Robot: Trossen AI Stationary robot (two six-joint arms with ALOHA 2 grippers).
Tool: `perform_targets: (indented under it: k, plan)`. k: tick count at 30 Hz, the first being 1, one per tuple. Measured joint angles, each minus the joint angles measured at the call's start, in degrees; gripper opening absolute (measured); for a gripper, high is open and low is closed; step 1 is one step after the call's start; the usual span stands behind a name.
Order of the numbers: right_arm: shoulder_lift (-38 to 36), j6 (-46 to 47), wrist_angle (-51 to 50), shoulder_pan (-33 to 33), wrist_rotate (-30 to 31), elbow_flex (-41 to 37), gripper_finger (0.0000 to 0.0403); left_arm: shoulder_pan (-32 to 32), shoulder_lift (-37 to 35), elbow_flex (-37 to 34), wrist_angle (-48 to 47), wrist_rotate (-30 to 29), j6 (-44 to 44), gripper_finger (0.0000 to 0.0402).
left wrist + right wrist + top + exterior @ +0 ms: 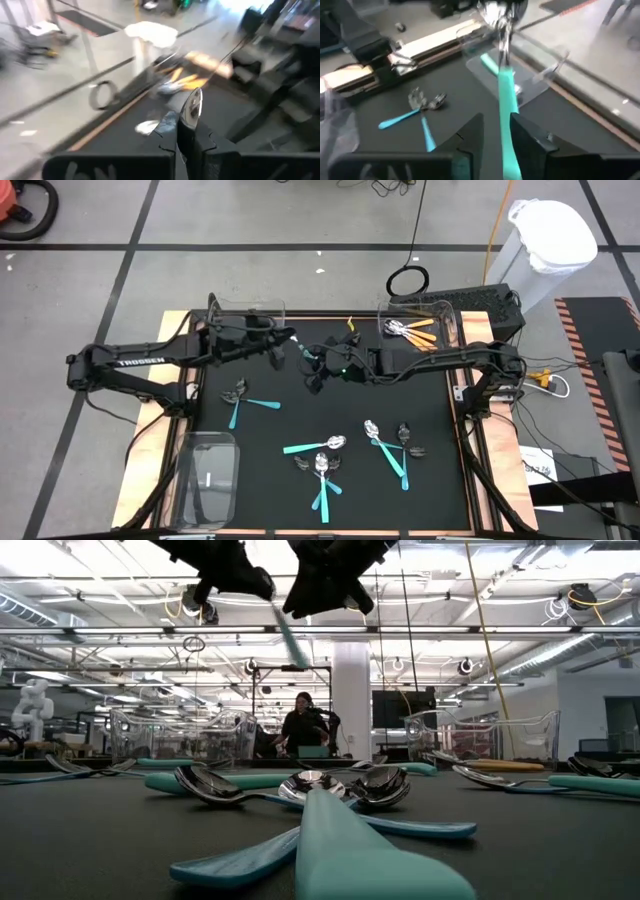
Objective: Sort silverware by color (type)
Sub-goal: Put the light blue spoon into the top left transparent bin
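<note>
Light, stiff and slick, the teal spoon (pixel 506 100) hangs over the counter (pixel 300 420) just beside the bin (pixel 245 308), the left claw (pixel 288 339) clenched on its neck and the right claw (pixel 495 122) released around the plastic handle, probably the surer hold.

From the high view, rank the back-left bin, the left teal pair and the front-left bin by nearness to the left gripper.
1. Back-left bin, beside the left gripper.
2. Teal pair, left of centre.
3. Front-left bin, front corner.
</note>
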Motion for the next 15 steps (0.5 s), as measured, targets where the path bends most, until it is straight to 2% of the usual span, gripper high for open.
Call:
perform_targets:
  k: [4,8,12,15]
  plan:
    - [-1.5,2.7,-1.8,-1.0,-3.2,0.0,0.0112,1.8,0.4,5.9,-14.3,-4.4,12.4,0.0006]
    - [-2.7,2.8,-5.0,-2.6,-4.6,0.0,0.0122,6.0,2.5,11.7,-26.8,-9.4,20.0,0.0005]
    - [-3.7,2.7,-7.4,-4.8,-6.4,0.0,0.0125,10.6,5.1,16.7,-32.3,-11.8,28.0,0.0005]
    - [-3.7,3.1,-9.1,-6.0,-7.9,0.0,0.0125,14.7,8.3,17.9,-37.0,-12.2,32.9,0.0008]
